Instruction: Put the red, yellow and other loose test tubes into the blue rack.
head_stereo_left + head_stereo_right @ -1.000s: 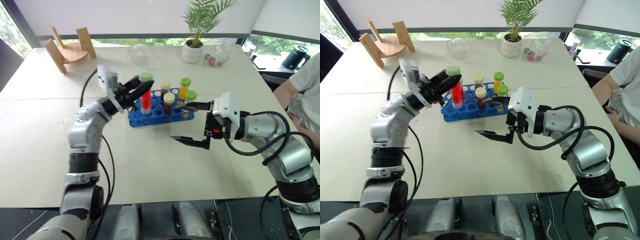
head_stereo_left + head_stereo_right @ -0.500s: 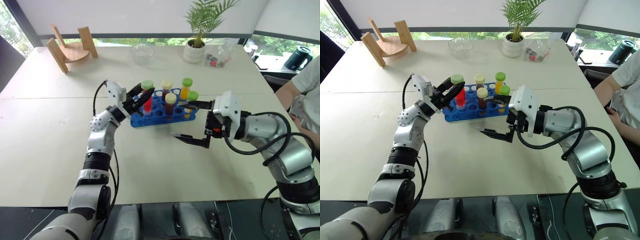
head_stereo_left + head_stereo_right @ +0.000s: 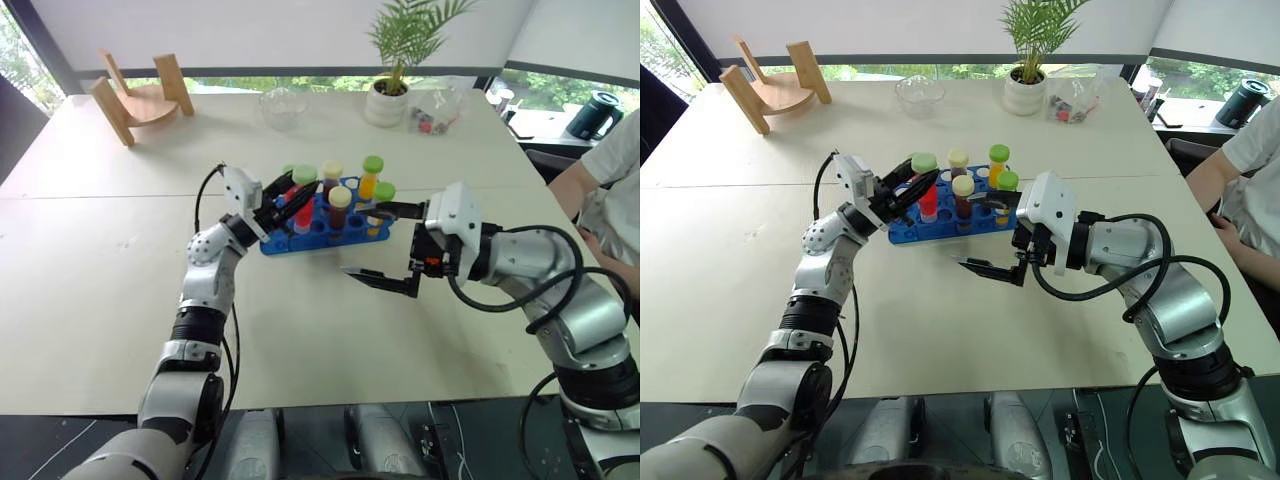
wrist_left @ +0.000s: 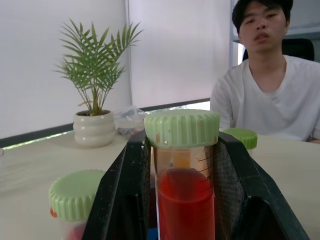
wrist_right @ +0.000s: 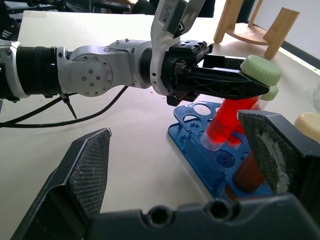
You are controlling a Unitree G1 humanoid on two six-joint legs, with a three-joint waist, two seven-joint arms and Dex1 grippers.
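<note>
My left gripper [image 3: 290, 196] is shut on a red test tube [image 3: 927, 203] with a green cap [image 4: 182, 127]. It holds the tube about upright over the left part of the blue rack [image 3: 300, 243], and the tube's lower end [image 5: 216, 136] is at one of the rack's holes. Several capped tubes stand in the rack, among them a brown one with a cream cap [image 3: 340, 197] and a yellow-orange one with a green cap [image 3: 372, 166]. My right gripper [image 3: 386, 247] hovers open and empty just right of and in front of the rack.
A wooden stand [image 3: 140, 95] sits at the back left. A glass bowl [image 3: 283, 105], a potted plant [image 3: 390, 100] and a plastic bag [image 3: 436, 110] line the back. A person [image 3: 610, 190] sits at the right edge beside a black kettle [image 3: 598, 113].
My left gripper has come down with the red tube, from above the rack to its holes, while the arm folded in. The right gripper has stayed still.
</note>
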